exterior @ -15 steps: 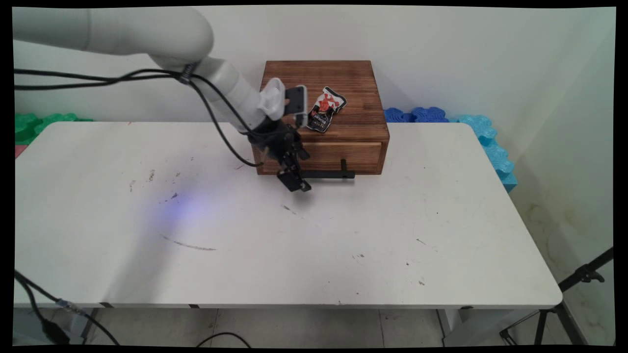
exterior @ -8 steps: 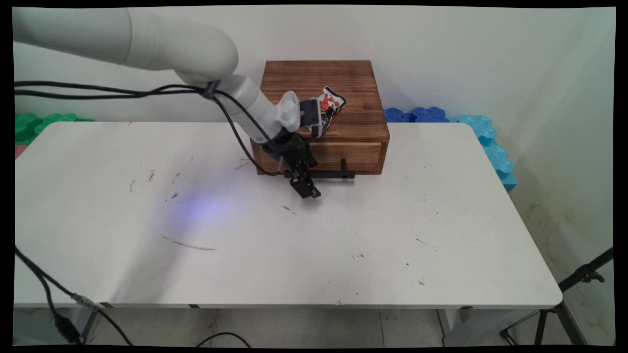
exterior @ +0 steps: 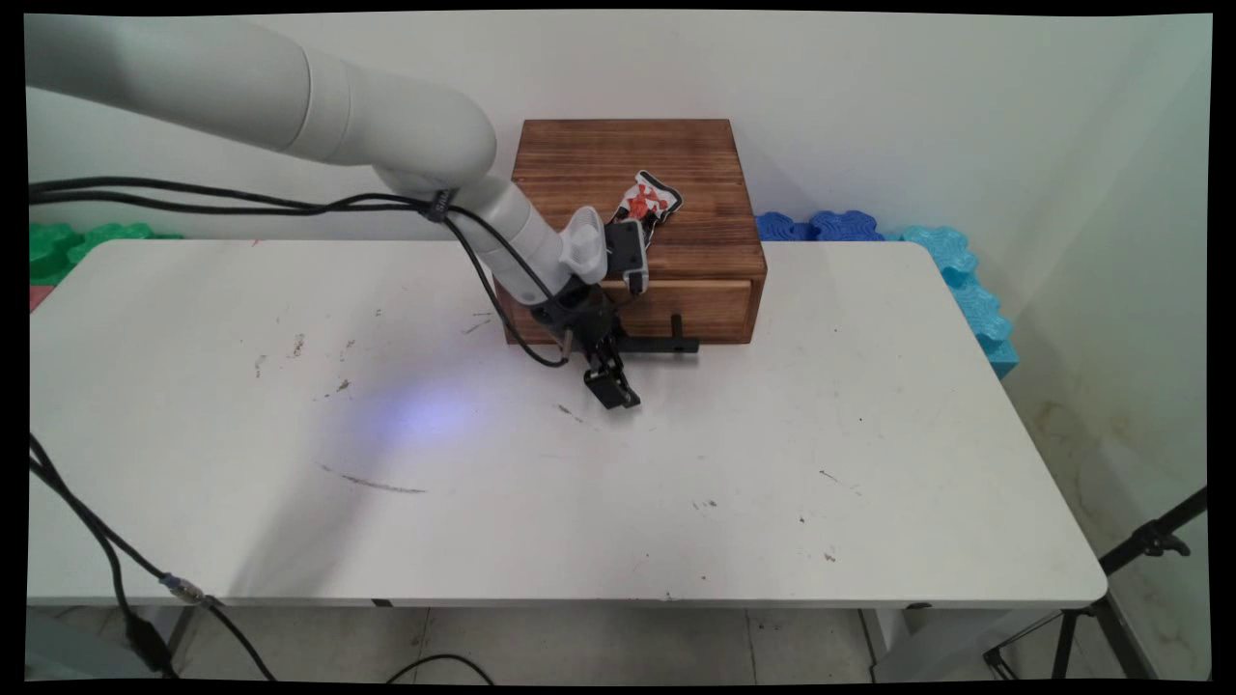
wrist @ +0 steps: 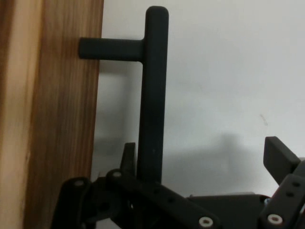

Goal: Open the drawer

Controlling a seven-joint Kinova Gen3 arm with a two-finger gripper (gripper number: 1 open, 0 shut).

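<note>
The black two-finger gripper (exterior: 611, 386) is held low over the white table (exterior: 579, 502), just in front of the wooden drawer box (exterior: 666, 164) and angled down toward the tabletop. In the hand view the jaws are seen spread wide — one finger (wrist: 127, 160) rises just beside the black T-shaped drawer handle (wrist: 152, 105), on its box side, while the other finger (wrist: 281, 157) stands well apart on the opposite side. The handle's long bar is thus found inside the jaw gap, close against the one finger and far from the other; whether that finger touches the bar cannot be told. The bar's short stem is seen beyond the fingertips, joined to the wooden drawer front (wrist: 57, 114), which lies outside the gap, past the nearer finger.

In the main view the handle (exterior: 661, 343) is seen projecting from the closed drawer (exterior: 710, 304) just above the tabletop, with the gripper at its left end. On top of the box, behind and above the gripper, a crumpled red, white and black snack packet (exterior: 649, 201) is partly hidden by the wrist. Black cables (exterior: 193, 193) are draped from the arm. Beyond the table's far edge, blue foam blocks (exterior: 821, 227) are seen to the right of the box — green foam blocks (exterior: 68, 241) lie well away on the other side.
</note>
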